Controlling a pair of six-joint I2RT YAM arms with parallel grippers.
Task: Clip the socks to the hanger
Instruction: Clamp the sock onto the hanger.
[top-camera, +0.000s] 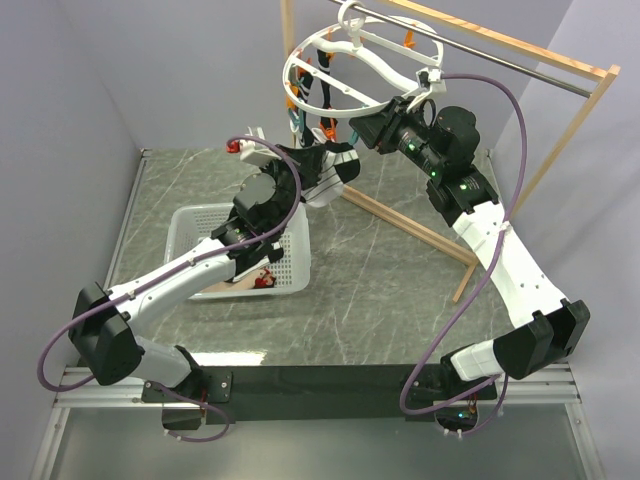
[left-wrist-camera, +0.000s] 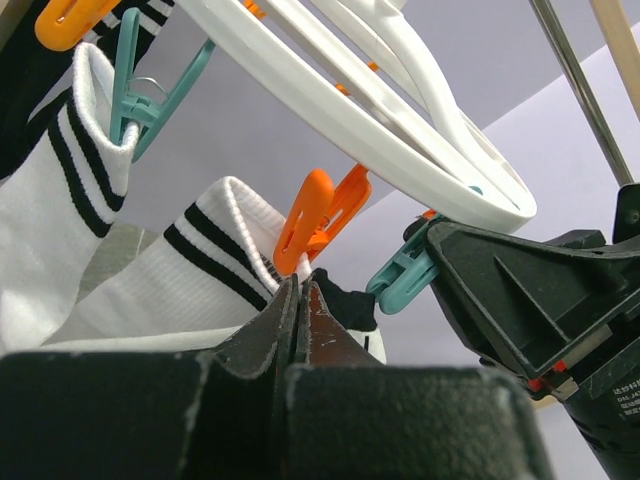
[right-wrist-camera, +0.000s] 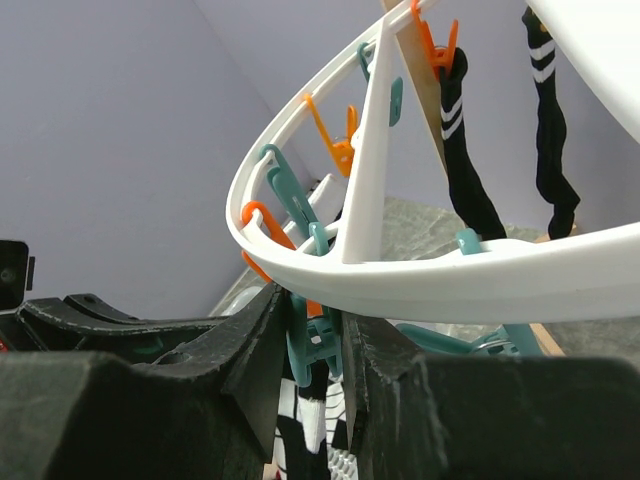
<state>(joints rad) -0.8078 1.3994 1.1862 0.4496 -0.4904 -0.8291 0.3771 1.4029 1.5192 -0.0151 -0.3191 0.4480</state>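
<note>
The white ring hanger (top-camera: 340, 85) hangs from the metal rod, with orange and teal clips around it. My left gripper (top-camera: 312, 158) is shut on a white sock with a black-banded cuff (left-wrist-camera: 200, 270). It holds the cuff just under an orange clip (left-wrist-camera: 320, 215); in the top view the sock (top-camera: 338, 178) droops below. My right gripper (right-wrist-camera: 318, 345) is shut on a teal clip (right-wrist-camera: 312, 335) under the hanger rim (right-wrist-camera: 450, 280). Another banded white sock (left-wrist-camera: 50, 210) hangs from a teal clip (left-wrist-camera: 135, 90). Two black socks (right-wrist-camera: 465, 160) hang on the far side.
A white perforated basket (top-camera: 190, 225) sits under my left arm with a small item inside. The wooden frame (top-camera: 420, 228) with its metal rod (top-camera: 500, 48) stands at the back right. Grey walls close in on the left and back.
</note>
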